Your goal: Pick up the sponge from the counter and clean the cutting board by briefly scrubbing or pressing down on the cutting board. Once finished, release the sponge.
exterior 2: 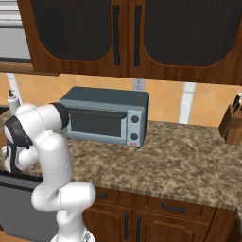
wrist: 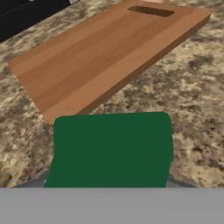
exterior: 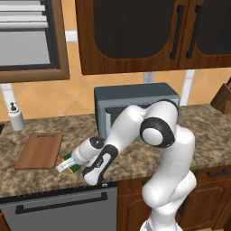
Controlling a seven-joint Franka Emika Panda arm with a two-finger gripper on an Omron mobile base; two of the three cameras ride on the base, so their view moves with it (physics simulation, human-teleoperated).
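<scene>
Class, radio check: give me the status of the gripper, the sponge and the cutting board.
Gripper shut on sponge, low at the counter. Cutting board bare, just beyond the sponge. Nothing between them.

Arm (exterior: 155,149) rises from lower right of left base view, bends at a dark-ringed elbow, reaches down and left; forearm slopes low toward the front edge; wrist angled downward-left; gripper (exterior: 67,164) at the arm's low left end, jaws closed on the sponge (exterior: 72,163); in right base view the arm (exterior 2: 47,156) folds left, hand out of frame
</scene>
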